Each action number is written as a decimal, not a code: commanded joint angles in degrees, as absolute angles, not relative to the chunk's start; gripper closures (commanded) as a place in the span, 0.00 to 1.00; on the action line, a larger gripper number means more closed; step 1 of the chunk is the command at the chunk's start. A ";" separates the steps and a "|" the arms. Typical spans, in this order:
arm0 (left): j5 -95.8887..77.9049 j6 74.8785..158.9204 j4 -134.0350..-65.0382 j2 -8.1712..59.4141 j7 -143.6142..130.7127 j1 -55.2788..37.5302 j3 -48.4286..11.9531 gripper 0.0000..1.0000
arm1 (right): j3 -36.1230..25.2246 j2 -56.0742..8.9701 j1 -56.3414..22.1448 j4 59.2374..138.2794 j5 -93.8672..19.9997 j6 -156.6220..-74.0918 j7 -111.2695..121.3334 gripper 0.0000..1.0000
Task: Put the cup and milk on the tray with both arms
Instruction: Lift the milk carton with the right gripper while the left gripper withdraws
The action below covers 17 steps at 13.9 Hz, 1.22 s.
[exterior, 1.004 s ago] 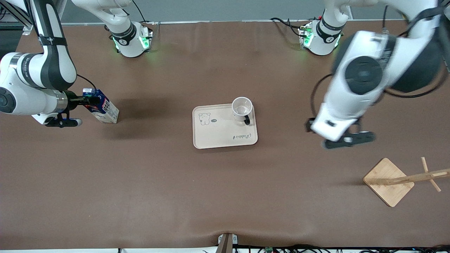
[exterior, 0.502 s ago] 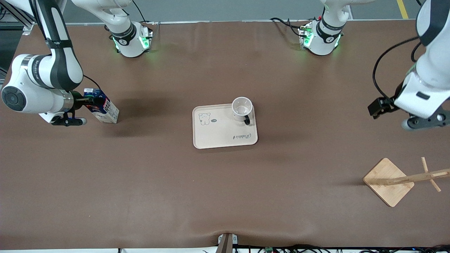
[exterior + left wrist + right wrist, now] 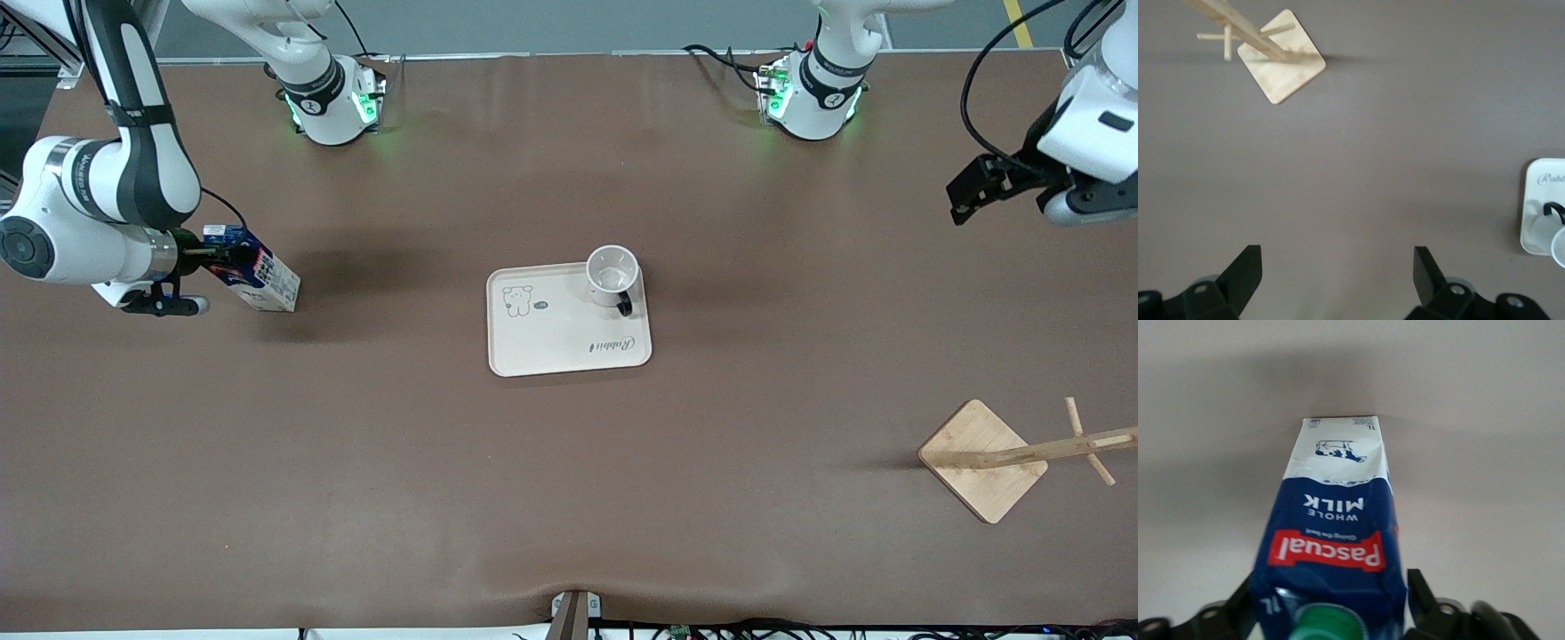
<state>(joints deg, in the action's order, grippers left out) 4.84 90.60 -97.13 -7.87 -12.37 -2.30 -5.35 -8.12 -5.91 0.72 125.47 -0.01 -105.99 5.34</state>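
Observation:
The cup (image 3: pixel 612 271) stands upright on a corner of the beige tray (image 3: pixel 551 342), on the side toward the left arm's end. The milk (image 3: pixel 267 280) stands on the table toward the right arm's end, well apart from the tray. My right gripper (image 3: pixel 218 255) is just closing around the milk's top; in the right wrist view its fingers (image 3: pixel 1421 593) flank the blue carton (image 3: pixel 1335 520) by the green cap. My left gripper (image 3: pixel 960 200) is open and empty, high over the left arm's end of the table. In the left wrist view (image 3: pixel 1337 273) the cup (image 3: pixel 1555 237) and tray (image 3: pixel 1540 200) show at the edge.
A wooden rack with a square base (image 3: pixel 982 460) and an upright pegged post stands near the left arm's end, closer to the front camera; it also shows in the left wrist view (image 3: pixel 1281 63). Brown table mat lies around the tray.
My left arm has swung up and away from beside the tray toward its own end of the table. My right gripper has lowered slightly around the milk's top.

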 commanded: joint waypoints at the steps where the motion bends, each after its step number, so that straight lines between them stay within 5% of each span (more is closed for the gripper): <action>1: 3.87 92.02 -100.64 -10.90 -11.69 -5.44 -3.08 0.00 | -7.56 -4.31 1.84 126.48 -0.18 -103.82 5.36 0.64; 2: 3.78 92.02 -100.46 -10.64 -11.60 -5.45 -2.99 0.00 | -7.56 -4.31 2.11 125.78 -0.44 -102.32 5.27 0.71; 6: 3.08 92.02 -99.93 -9.23 -9.67 -4.48 -2.99 0.00 | -7.65 -4.57 2.54 121.22 -0.53 -95.56 5.45 0.75; 7: 2.21 92.02 -99.84 -9.14 -9.67 -4.40 -2.99 0.00 | -7.65 -4.57 3.16 120.85 -0.88 -94.49 5.45 0.84; 17: 0.18 90.27 -96.07 -5.54 -9.93 -2.29 -2.90 0.00 | -7.29 -10.11 -6.13 97.65 -10.79 -72.86 -6.21 0.82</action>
